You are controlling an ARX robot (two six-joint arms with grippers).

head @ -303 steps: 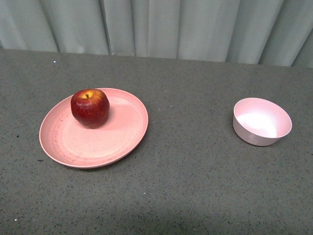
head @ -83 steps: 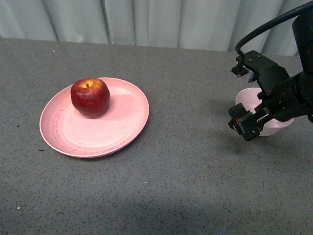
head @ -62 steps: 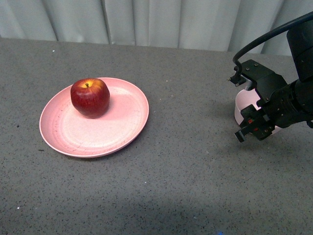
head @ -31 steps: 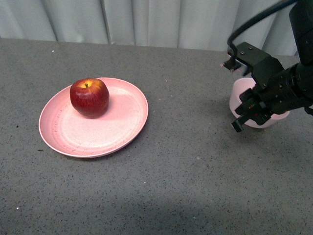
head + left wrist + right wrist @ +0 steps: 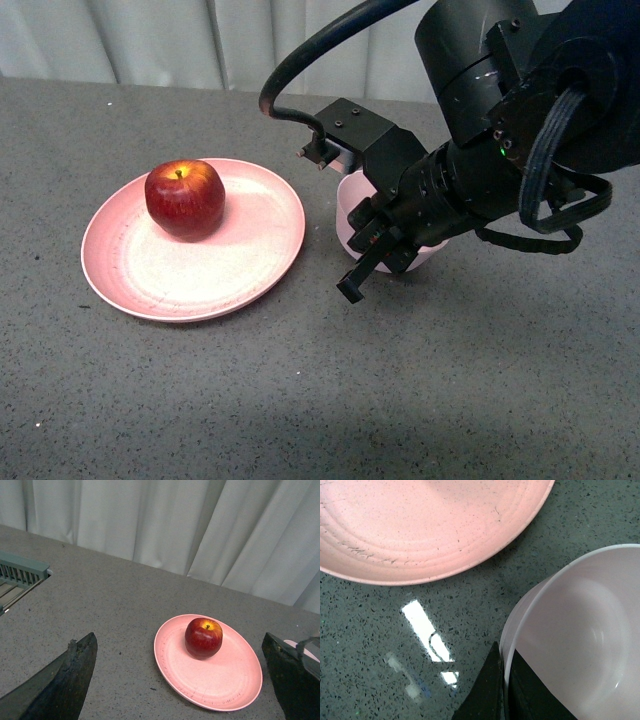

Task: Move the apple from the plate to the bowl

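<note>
The dark-red apple [image 5: 184, 197] sits on the back part of the salmon-pink plate [image 5: 230, 270]. Both show in the left wrist view, the apple [image 5: 203, 637] on the plate [image 5: 225, 680]. My right gripper [image 5: 372, 250] is shut on the rim of the pale-pink bowl [image 5: 350, 205], just right of the plate's edge. In the right wrist view the fingers [image 5: 492, 682] pinch the bowl's wall [image 5: 580, 640], with the plate [image 5: 420, 525] close beside. My left gripper [image 5: 182, 680] is open and empty, back from the plate; it does not show in the front view.
The grey speckled table [image 5: 300, 400] runs back to a pale curtain [image 5: 150, 40]. A grey slatted rack [image 5: 20, 577] shows at the table's edge in the left wrist view. My right arm [image 5: 520, 110] reaches in over the right half.
My right gripper has carried the bowl from the table's right side leftward to just beside the plate. The apple and plate have not moved.
</note>
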